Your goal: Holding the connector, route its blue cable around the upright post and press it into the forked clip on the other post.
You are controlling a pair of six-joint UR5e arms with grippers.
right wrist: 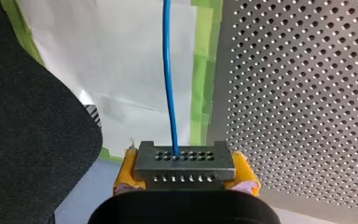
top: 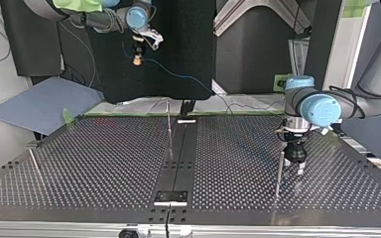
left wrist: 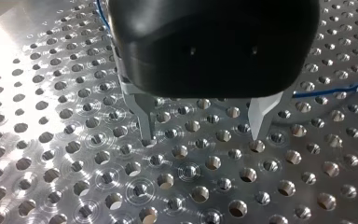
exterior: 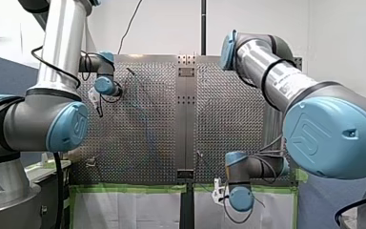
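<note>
The connector [right wrist: 185, 161] is sitting clamped in my right gripper [right wrist: 185, 175], blue cable [right wrist: 168, 84] running rightward beyond the top view's centre post [top: 169, 126].

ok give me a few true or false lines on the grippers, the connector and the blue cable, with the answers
1. My right gripper is shut on the connector. True.
2. The blue cable sits pressed into a forked clip. False: in the top view it trails loose through the air from the connector.
3. My left gripper grips a post. False: its fingers are open with nothing between them, over the perforated table.
4. In the top view an upright post stands close beside my left gripper. True.
</note>
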